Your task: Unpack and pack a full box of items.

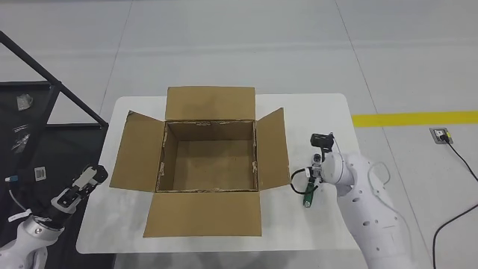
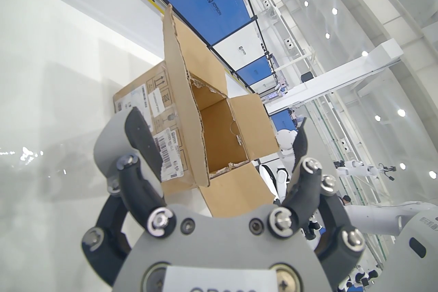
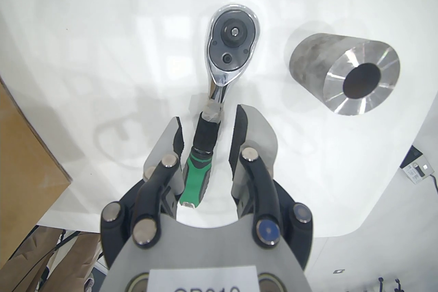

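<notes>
Caught the right hand (image 3: 209, 117) spread astride the ratchet (image 3: 232, 43), with the box (image 1: 211, 104) open close by.
Found the ratchet flat on the white surface (image 3: 102, 16), green grip between the fingers, chrome head out past the fingertips, no pinch on it. Spotted a bored steel cylinder (image 3: 342, 71) just beside that head. Picked out the left hand (image 2: 218, 124) spread too, gripping nothing, box straight ahead of it, flaps folded out.

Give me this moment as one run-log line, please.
box open, empty; ratchet on table; right jaws open astride its handle; cylinder beside; left jaws open, at table edge
</notes>
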### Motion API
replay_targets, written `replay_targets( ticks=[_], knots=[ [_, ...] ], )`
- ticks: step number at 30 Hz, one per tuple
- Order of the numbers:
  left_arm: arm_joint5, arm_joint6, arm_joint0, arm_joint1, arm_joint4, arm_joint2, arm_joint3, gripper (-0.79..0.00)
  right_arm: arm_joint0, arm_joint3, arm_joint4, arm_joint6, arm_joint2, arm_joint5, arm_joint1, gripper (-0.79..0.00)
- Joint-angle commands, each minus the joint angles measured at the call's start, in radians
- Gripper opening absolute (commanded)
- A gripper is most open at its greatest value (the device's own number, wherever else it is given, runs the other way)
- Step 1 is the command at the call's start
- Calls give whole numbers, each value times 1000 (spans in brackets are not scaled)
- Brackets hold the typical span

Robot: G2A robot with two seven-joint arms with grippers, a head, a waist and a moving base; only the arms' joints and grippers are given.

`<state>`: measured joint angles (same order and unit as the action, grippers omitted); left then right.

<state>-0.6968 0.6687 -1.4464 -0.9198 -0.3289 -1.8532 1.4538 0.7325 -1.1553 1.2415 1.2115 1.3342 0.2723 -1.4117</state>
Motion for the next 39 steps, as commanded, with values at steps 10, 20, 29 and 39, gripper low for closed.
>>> replay_targets(
  ticks=[10, 20, 29, 39],
  knots=[
    [0, 0, 0, 0, 0, 0, 0, 0, -31, 83, -24, -25, -15, 1, -4, -449],
    [0, 0, 0, 0, 0, 0, 0, 0, -32, 104, -41, -43, -17, 5, -3, -665],
    [0, 0, 0, 0, 0, 0, 0, 0, -11, 28, -34, -58, -9, 20, 2, -785],
    [0, 0, 0, 0, 0, 0, 0, 0, 180, -564, 150, -105, 13, 36, 27, -785]
  ],
)
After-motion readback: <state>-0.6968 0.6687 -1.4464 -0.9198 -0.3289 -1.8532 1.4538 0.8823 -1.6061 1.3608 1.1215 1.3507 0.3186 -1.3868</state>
